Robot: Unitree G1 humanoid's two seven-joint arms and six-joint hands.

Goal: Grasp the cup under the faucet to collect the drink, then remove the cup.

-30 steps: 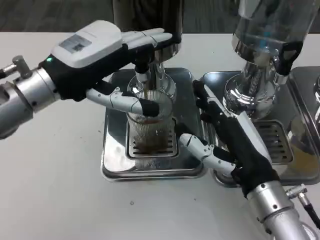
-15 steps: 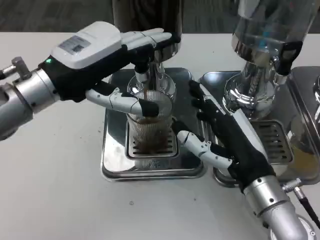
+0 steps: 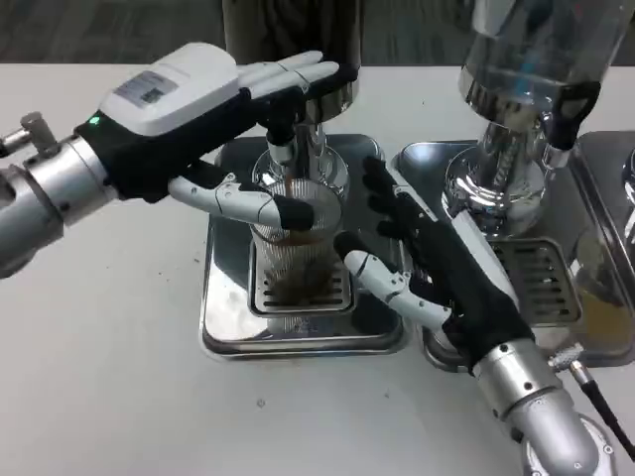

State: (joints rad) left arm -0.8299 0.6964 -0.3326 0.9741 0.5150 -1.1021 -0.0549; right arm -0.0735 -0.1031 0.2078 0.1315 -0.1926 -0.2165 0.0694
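Right hand has crept left toward the ribbed glass cup since 1 s ago; fingers spread, holding nothing, thumb tip now just beside the cup's right wall. Left hand hasn't moved: fingers laid over the faucet lever, thumb curled at the cup rim, prob. touching it, hard to tell. Cup stands on the drip tray grate under the spout w/ brown drink in it. Risks: thumb nudges the cup off-centre before the fingers wrap, so the drink misses; smooth glass may slip or tip; lever held too long means overflow.
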